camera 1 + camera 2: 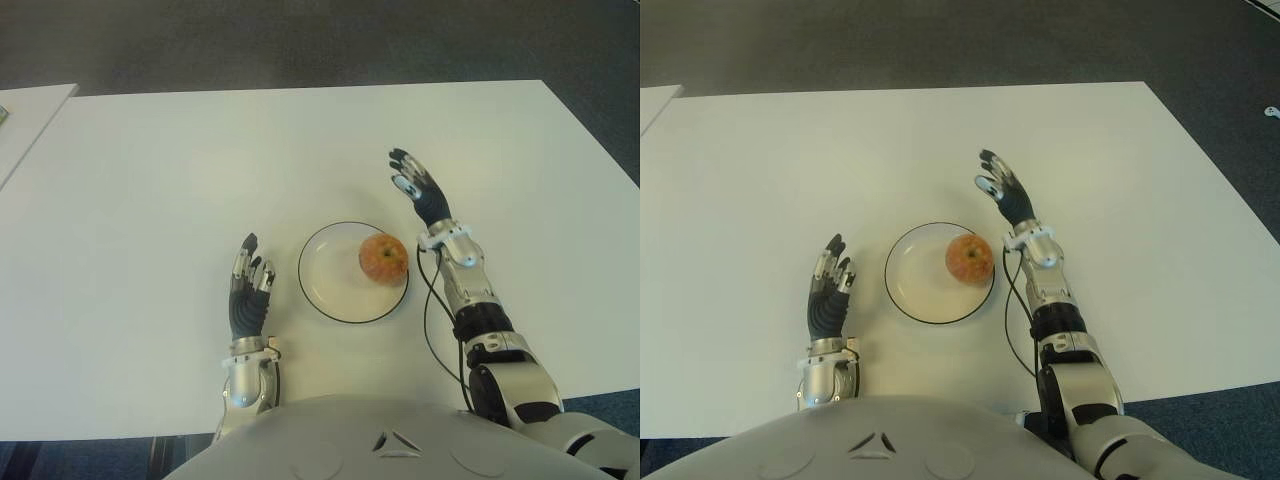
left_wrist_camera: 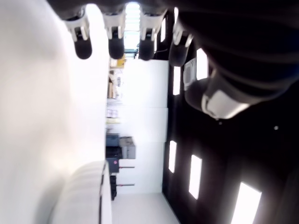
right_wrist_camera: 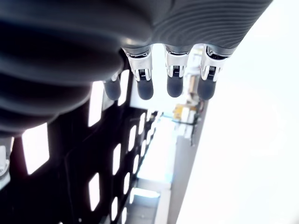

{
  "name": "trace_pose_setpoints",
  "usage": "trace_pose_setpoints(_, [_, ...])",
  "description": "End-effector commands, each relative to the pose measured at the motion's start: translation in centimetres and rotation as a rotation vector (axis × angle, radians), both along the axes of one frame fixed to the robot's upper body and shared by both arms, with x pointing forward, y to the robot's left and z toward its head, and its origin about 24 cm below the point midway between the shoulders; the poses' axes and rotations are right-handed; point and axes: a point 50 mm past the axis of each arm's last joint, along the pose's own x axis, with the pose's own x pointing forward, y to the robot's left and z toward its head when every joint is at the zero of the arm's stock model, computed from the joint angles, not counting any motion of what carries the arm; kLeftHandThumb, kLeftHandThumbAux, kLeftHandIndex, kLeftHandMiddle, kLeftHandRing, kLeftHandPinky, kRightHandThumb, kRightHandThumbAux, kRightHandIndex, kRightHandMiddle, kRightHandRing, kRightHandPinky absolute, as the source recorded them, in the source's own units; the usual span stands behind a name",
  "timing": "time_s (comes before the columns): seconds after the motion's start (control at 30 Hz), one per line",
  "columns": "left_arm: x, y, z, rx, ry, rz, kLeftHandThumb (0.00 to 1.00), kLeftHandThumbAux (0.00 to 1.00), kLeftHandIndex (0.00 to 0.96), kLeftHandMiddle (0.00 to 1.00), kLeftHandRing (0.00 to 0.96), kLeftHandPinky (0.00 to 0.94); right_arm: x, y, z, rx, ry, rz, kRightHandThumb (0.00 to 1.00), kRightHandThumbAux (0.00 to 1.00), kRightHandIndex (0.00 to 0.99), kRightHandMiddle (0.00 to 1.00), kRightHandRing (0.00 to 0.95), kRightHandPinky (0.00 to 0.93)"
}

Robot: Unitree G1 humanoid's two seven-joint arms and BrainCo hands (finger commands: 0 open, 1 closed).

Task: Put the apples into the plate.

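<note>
One reddish-orange apple (image 1: 383, 258) lies on the right side of a white plate (image 1: 330, 280) with a dark rim, near the front middle of the white table (image 1: 180, 180). My right hand (image 1: 415, 188) hovers just beyond and to the right of the plate, fingers spread and holding nothing; its wrist view shows straight fingertips (image 3: 145, 88) with nothing between them. My left hand (image 1: 250, 285) shows to the left of the plate, fingers extended and empty, as the left wrist view confirms.
A second white surface (image 1: 25, 115) edges in at the far left. Dark carpet lies beyond the table's far edge. A black cable (image 1: 432, 320) runs along my right forearm.
</note>
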Motion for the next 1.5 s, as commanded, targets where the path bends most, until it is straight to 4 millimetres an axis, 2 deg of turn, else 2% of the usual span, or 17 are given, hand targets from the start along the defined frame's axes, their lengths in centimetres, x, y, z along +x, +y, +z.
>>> trace_pose_setpoints(0.03, [0.2,-1.3,-1.1,-0.108,0.033,0.026,0.007,0.485,0.060,0.000,0.000,0.000,-1.4,-0.7,-1.6,0.114,0.049,-0.047,0.114,0.444,0.033,0.042,0.008,0.030])
trace_pose_setpoints(0.17, [-0.1,-1.3,-0.9,-0.123,0.031,0.023,0.008,0.491,0.048,0.000,0.000,0.000,-2.1,-0.7,-2.1,0.179,0.075,-0.066,0.126,0.462,0.061,0.082,0.034,0.051])
trace_pose_setpoints(0.3, [-0.7,-2.7,1.8,-0.132,0.000,0.005,0.017,0.505,0.050,0.000,0.000,0.000,-2.9,-0.4,-2.5,0.207,0.081,-0.079,0.137,0.472,0.081,0.106,0.050,0.055])
trace_pose_setpoints(0.4, [-1.2,-2.6,2.1,-0.131,0.007,0.003,0.020,0.522,0.066,0.000,0.000,0.000,-3.5,-0.2,-2.6,0.212,0.083,-0.085,0.142,0.479,0.092,0.115,0.058,0.058])
trace_pose_setpoints(0.8, [-2.2,-1.0,1.0,-0.164,0.020,0.047,0.035,0.636,0.242,0.053,0.000,0.000,-5.5,0.3,-4.2,0.209,0.132,-0.109,0.133,0.521,0.102,0.144,0.094,0.092])
trace_pose_setpoints(0.93, [-2.2,-0.2,0.1,-0.166,0.037,0.059,0.035,0.651,0.255,0.059,0.000,0.000,-5.8,0.4,-4.6,0.203,0.144,-0.102,0.143,0.524,0.100,0.162,0.110,0.100])
trace_pose_setpoints(1.23, [-2.5,-0.2,0.4,-0.137,0.033,0.059,0.008,0.675,0.213,0.049,0.000,0.000,-6.8,0.0,-5.5,0.205,0.171,-0.107,0.162,0.534,0.099,0.187,0.132,0.110])
trace_pose_setpoints(1.33, [-2.5,-0.3,0.8,-0.136,0.022,0.054,0.031,0.705,0.261,0.059,0.000,0.000,-8.5,-0.2,-6.4,0.227,0.199,-0.139,0.156,0.541,0.093,0.170,0.123,0.111])
trace_pose_setpoints(1.5, [-2.4,-0.1,1.0,-0.135,0.025,0.053,0.093,0.740,0.336,0.085,0.013,0.000,-9.3,0.1,-6.4,0.241,0.198,-0.166,0.150,0.535,0.080,0.138,0.099,0.096])
